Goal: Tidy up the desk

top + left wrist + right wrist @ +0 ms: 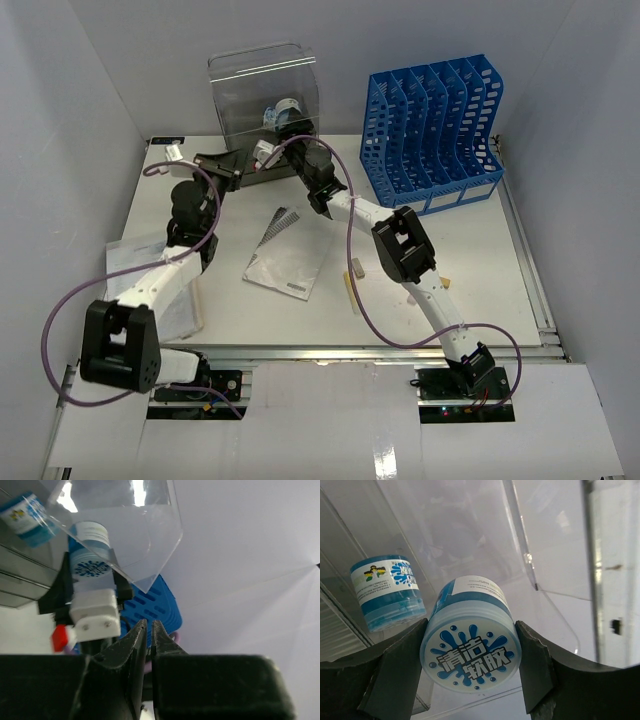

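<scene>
Desk (480,250): right tool (470,632) around jar (470,652).

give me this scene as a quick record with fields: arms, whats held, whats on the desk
right gripper: shut on blue jar, held at the clear plastic box
left gripper: shut, nothing held, near the box's front left
inside box: second blue jar
desk: blue file rack far right, booklet centre, papers left
</scene>
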### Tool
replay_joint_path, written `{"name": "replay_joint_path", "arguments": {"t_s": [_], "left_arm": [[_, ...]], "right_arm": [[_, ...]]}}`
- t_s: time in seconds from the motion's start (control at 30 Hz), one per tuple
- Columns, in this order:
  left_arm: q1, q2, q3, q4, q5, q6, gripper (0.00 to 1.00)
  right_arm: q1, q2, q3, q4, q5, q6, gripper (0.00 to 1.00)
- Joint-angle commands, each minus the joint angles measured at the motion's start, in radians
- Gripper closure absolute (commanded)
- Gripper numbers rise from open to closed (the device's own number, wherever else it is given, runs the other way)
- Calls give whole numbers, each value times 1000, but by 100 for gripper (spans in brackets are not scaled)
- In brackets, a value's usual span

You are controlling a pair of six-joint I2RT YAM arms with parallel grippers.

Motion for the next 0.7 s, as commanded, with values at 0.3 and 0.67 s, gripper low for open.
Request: {"name": "replay_joint_path", "arguments": {"t_s": [0.3, 0.67], "left_arm": [[21, -460, -288, -154, -17, 238, 77], [21, -708, -456, -319, -69, 279, 74]], "right_arm": [[-27, -27, 69, -19, 42, 130, 9], [-25, -247, -118, -236, -54, 288, 10]]}}
